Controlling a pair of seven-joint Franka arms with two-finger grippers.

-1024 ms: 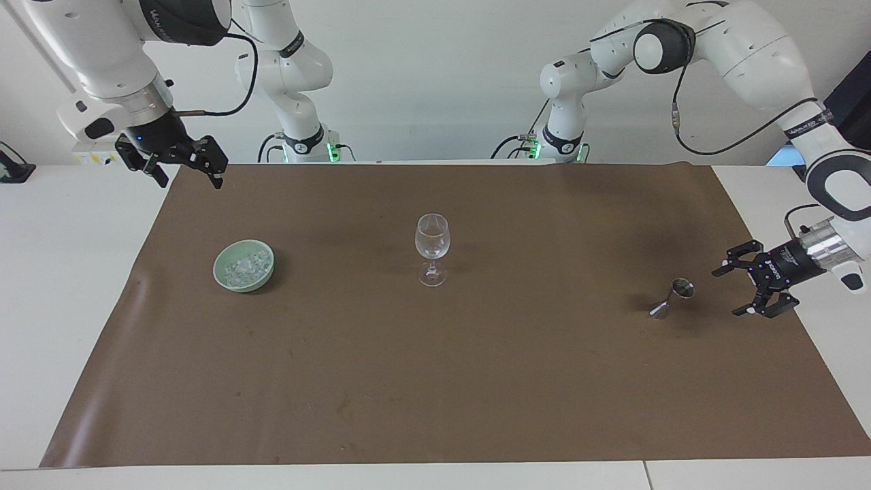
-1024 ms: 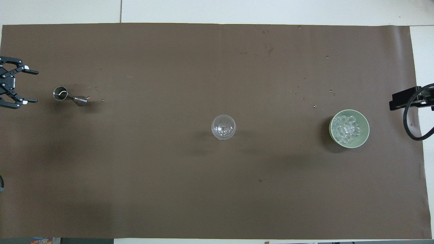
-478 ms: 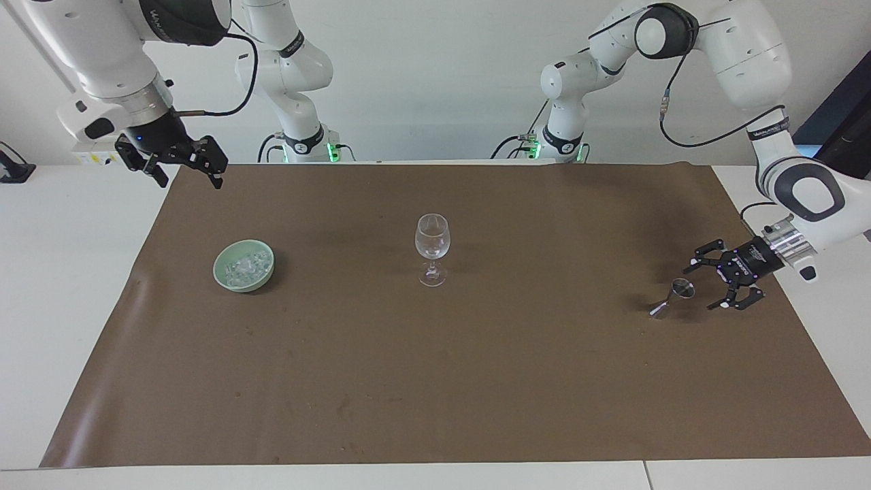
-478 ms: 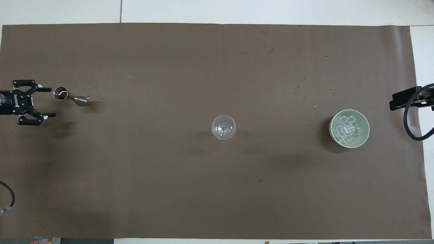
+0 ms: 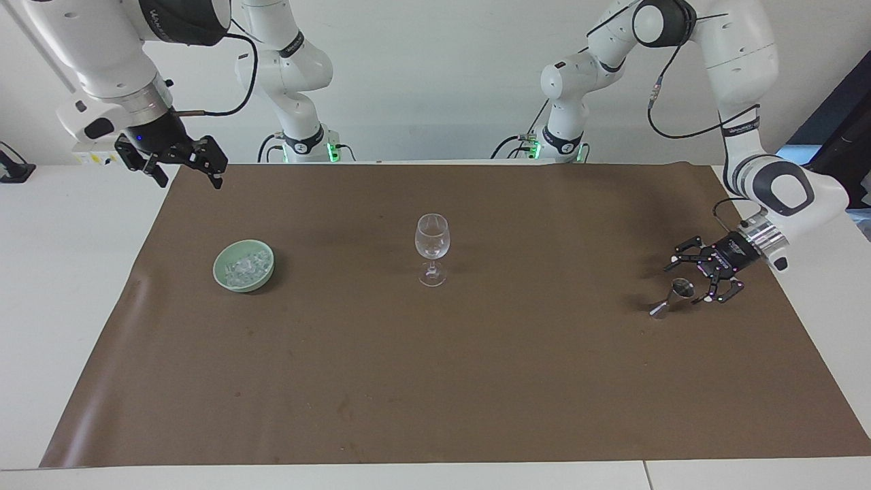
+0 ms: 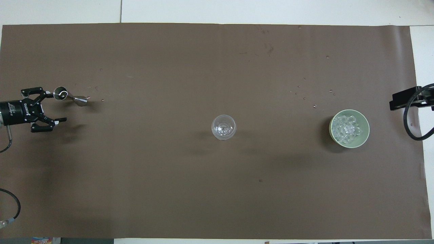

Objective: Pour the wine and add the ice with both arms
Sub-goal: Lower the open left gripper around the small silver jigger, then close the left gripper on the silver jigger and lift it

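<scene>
The left pincer (image 5: 693, 279) is spread beside the jigger (image 5: 672, 298); a skewed closing may roll it. The right pincer (image 5: 182, 165), also spread, waits

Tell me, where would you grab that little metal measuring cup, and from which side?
Probably at its narrow waist, where the two cones meet. The measuring cup lies on its side on the brown mat toward the left arm's end of the table, so a slanting approach from that end suits it. The open left gripper is already beside its nearer cone. The right gripper waits open, above the mat's edge.
</scene>
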